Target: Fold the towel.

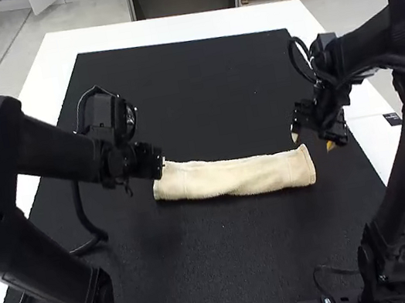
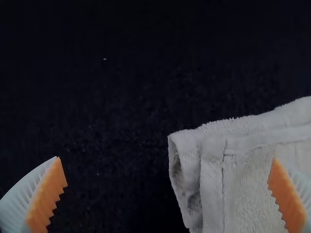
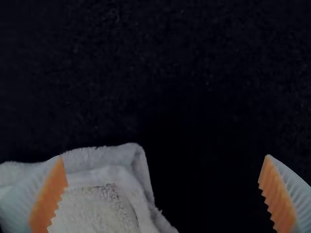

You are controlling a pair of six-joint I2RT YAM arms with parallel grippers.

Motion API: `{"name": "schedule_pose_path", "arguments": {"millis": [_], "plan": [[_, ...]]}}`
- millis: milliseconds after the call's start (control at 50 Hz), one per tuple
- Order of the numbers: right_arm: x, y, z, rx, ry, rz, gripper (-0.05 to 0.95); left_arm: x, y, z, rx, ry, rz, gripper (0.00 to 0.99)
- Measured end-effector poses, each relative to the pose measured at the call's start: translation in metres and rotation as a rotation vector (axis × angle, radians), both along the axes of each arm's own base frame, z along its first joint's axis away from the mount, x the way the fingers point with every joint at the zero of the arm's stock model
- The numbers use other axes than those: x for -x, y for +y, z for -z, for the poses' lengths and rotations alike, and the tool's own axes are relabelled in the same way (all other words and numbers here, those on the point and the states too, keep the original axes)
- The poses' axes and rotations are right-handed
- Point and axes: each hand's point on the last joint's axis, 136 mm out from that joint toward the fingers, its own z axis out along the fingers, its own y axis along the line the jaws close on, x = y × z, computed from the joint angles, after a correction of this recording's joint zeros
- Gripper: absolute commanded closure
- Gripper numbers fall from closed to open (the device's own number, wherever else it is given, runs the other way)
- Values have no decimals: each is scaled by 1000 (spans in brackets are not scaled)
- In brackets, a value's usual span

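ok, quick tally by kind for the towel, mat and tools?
Towel, folded into a long strip: 1
Black mat: 1
Tools, left tool and right tool, both open: 2
Total: 4

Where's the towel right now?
In the high view, the towel lies as a long folded strip on the black mat, between the left hand and the right hand.

Towel, folded into a narrow strip.
The cream terry towel (image 1: 234,177) lies flat on the black mat (image 1: 229,257), its long axis running side to side between the two arms; layered folds and a stitched hem are visible at the ends, and the upper edge is slightly wavy.
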Motion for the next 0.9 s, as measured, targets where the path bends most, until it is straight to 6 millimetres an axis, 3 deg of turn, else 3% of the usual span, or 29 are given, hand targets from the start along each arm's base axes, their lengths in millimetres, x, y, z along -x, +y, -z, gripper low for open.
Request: {"name": "schedule_pose_path", "arguments": {"millis": [260, 500, 680, 900], "plan": [[12, 10, 3, -34, 53, -16, 20, -16, -3, -22, 10, -57, -1, 25], [30, 29, 33, -142, 150, -40, 21, -16, -2, -15, 3, -35, -1, 26], [38, 46, 32, -264, 184, -56, 10, -15, -2, -15, 2, -33, 0, 26], [36, 40, 32, -323, 167, -25, 7, -17, -2, -18, 4, -41, 1, 26]]}}
